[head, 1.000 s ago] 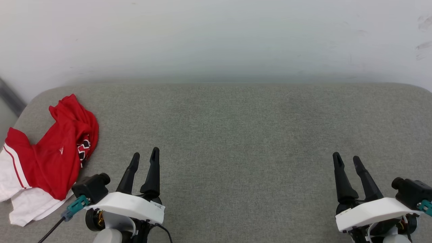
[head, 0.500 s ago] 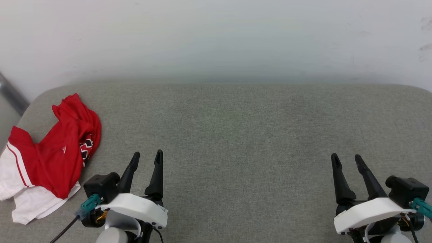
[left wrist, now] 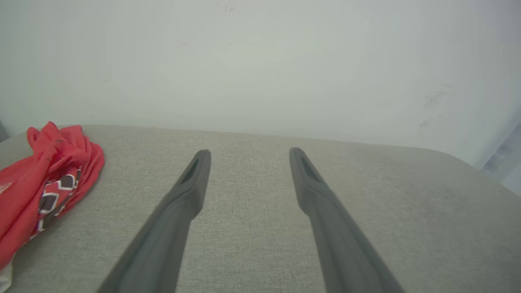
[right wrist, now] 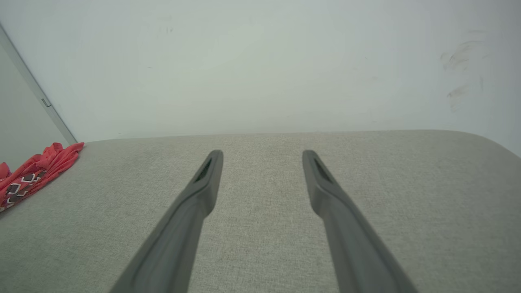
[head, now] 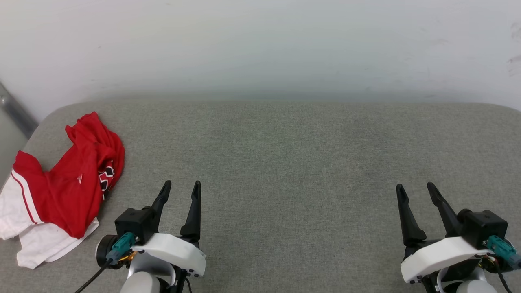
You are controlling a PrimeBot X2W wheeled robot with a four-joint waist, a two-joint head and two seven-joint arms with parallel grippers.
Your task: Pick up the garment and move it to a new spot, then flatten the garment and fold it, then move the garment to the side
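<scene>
At seven and five o'clock, our left gripper (head: 182,186) and right gripper (head: 415,186) point toward twelve over the grey padded surface (head: 293,154). Both have their fingers apart and hold nothing, ready, we judge, for a first grasp. The garment (head: 61,183) lies crumpled at nine o'clock by the surface's edge, nearest our left gripper, which should take it.

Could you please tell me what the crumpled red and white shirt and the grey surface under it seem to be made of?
The crumpled red and white shirt looks like thin, smooth jersey knit: it falls into soft folds. The grey padded surface seems covered in matte woven fabric, judging by its fine flecked grain and rounded corners; its filling is hidden.
</scene>
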